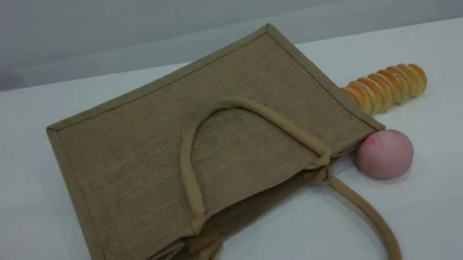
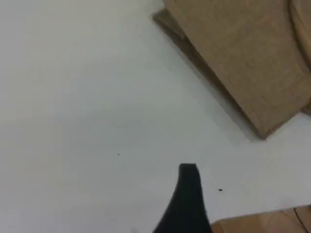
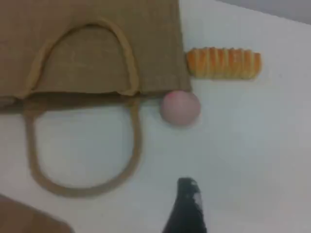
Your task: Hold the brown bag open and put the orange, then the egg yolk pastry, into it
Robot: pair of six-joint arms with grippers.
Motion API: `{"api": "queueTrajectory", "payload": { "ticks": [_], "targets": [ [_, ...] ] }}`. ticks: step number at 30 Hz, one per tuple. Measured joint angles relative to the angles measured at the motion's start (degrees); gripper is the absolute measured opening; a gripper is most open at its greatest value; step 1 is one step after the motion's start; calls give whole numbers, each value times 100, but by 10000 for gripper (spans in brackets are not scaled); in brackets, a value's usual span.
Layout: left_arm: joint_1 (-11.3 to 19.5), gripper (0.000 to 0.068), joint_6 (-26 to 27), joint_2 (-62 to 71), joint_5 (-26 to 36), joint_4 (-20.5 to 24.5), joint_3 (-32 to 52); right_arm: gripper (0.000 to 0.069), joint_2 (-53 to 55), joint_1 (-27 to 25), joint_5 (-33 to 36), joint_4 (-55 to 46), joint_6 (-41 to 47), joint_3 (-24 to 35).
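one pale white table [image 1: 27,190] fills the scene, backed by a plain grey wall [image 1: 117,21]. the brown bag [image 1: 144,156] lies flat on its side across the middle of the table, mouth toward the near edge, one beige handle [image 1: 220,105] folded back over its upper face and the other handle [image 1: 369,214] looping out onto the table. a pink ball [image 1: 384,154] sits touching the bag's right mouth corner, and a long golden ridged bread roll [image 1: 388,86] lies just beyond, along the bag's right edge. neither the orange nor the egg yolk pastry shows anywhere.

no arm enters the scene view. the left gripper [image 2: 187,199] hangs over bare table near a bag corner, jaws spread and empty. the right gripper [image 3: 187,204] hangs above the table near the loose handle; only one fingertip shows, so i cannot tell its spread.
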Motion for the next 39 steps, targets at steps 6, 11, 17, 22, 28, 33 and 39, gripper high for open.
{"api": "queueTrajectory", "payload": {
  "ticks": [6,11,17,22,28,33,39],
  "targets": [
    [0,561,21,0,-206,12,0,472,0,0,-7,4,0,0],
    [5,561,21,0,-462,131,18,449,0,0,-85,37,3,35],
    [5,561,27,0,-157,131,51,426,0,0,-80,31,7,35],
    [-46,561,27,0,-57,131,51,414,0,0,-74,31,7,35],
    [-42,561,32,0,-57,131,51,409,0,0,-69,51,7,35],
    [374,561,32,-135,-57,131,51,408,-146,0,-69,51,7,35],
    [832,561,32,-713,-62,131,51,408,-621,0,-62,51,6,35]
  ]
}}
